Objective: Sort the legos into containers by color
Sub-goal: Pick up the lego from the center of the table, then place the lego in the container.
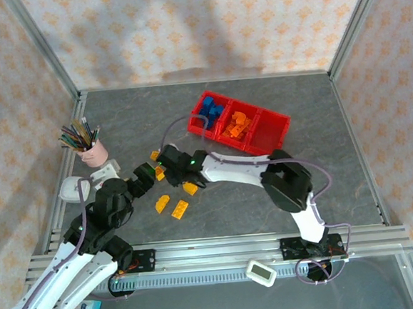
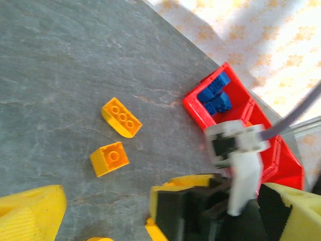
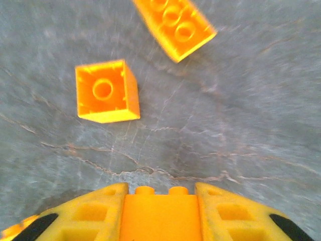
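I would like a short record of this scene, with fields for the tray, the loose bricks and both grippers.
tray: red, three joined compartments
left compartment: blue bricks
middle compartment: orange bricks
right compartment: no brick visible
loose bricks: yellow-orange, on the table near both grippers
right gripper: shut on a yellow-orange brick
left gripper: open, holds nothing

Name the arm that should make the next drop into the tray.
Right. The right gripper has its jaws shut on a yellow-orange brick, and the tray lies nearer its base. The left gripper is open, holding nothing.
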Controlling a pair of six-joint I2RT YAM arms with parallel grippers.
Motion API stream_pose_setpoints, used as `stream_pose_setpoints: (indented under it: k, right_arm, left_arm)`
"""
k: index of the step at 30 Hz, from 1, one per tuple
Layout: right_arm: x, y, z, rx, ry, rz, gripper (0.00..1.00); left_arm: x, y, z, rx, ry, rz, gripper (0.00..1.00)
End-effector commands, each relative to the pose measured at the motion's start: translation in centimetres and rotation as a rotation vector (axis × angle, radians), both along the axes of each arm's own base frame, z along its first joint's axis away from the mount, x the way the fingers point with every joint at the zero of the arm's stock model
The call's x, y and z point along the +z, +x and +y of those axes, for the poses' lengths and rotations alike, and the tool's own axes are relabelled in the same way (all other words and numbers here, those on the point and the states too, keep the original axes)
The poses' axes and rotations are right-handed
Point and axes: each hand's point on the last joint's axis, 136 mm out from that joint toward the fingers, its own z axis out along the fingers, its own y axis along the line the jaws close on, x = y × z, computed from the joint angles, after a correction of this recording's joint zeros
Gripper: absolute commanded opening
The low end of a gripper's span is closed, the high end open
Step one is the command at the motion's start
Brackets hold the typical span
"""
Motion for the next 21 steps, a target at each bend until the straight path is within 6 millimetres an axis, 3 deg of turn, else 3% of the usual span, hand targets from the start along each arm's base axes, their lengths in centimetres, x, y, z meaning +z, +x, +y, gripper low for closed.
stream_pose_setpoints:
  k: [1, 8, 15, 21]
  right_arm:
    - [4.0, 2.2, -3.7, -0.156, 0.063, -0.057, 0.3]
    - [6.6, 5.1, -13.3, -0.429, 0.099, -0.105, 0.32]
    - [7.2, 7.8, -24.6, -0.715, 0.082, -0.153, 0.32]
    - [6.1, 9.4, -32.3, -0.899, 0.061, -0.169, 0.32]
  left_arm:
    - [3.1, 1.1, -1.9, -0.079, -0.053, -0.089, 0.99]
    - [4.0, 3.3, -5.6, -0.211, -0.067, -0.116, 0.99]
    - [4.1, 5.4, -10.1, -0.371, -0.09, -0.112, 0.99]
    - [3.7, 6.7, -13.0, -0.464, -0.098, -0.107, 0.99]
